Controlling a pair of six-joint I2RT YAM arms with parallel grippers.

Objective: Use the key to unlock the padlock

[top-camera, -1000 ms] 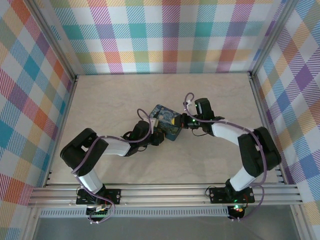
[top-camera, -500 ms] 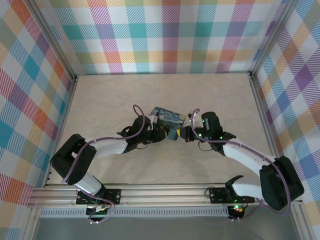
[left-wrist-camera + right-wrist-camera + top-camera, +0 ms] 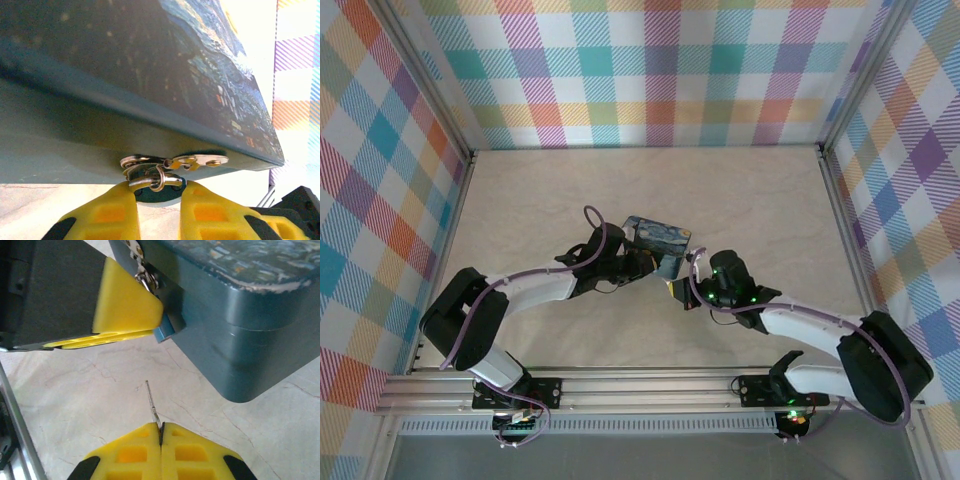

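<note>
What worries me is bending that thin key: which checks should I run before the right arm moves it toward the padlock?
1. Key held in right gripper: ok, pinched at the shut fingertips, shaft protruding.
2. Padlock steadied by left gripper: ok, clamped from both sides.
3. Padlock hangs on tin hasp: ok.
4. Key clear of padlock: ok, bare table between.
5. Key tip lined up for entry: cannot tell, padlock's underside hidden.
</note>
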